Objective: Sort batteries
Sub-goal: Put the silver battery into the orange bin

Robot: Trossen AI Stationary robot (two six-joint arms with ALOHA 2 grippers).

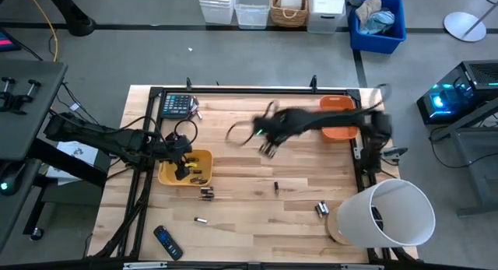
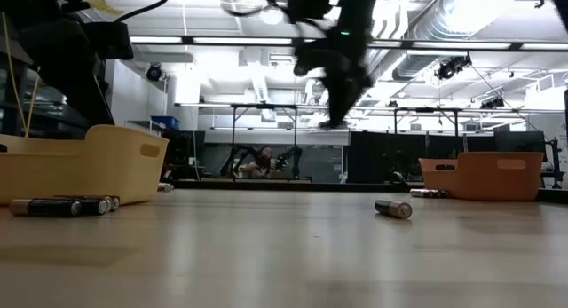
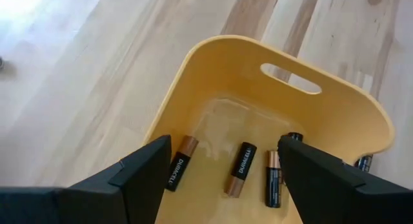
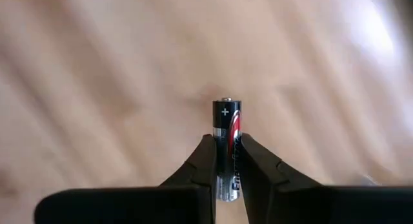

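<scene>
- The right gripper [image 4: 226, 161] is up in the air over the middle of the table [image 1: 257, 215]. Its two fingers are pinched tight on one battery [image 4: 226, 130], low on its body, with the plus end sticking out past the tips.
- That battery is small, hard and round. I think it is light but smooth, so it could slip or roll if the squeeze is weak. Holding it across the middle of its body, as now, looks like the safest way.
- The left gripper [image 3: 222, 175] hangs over the yellow bin [image 1: 204, 159] at about 9 o'clock on the table. Its fingers are spread wide and hold nothing.
- Three copper-and-black batteries [image 3: 241, 170] lie flat in that bin, and part of another shows by its far wall.
- More loose batteries [image 1: 206, 193] lie on the wood just past the yellow bin, near 7 o'clock. Others lie near 6 o'clock and toward 4 o'clock.
- An orange bin [image 1: 338, 103] sits near 1 o'clock.
- The ones lying flat will roll if bumped, so I would come straight down on them and pinch across the sides.
</scene>
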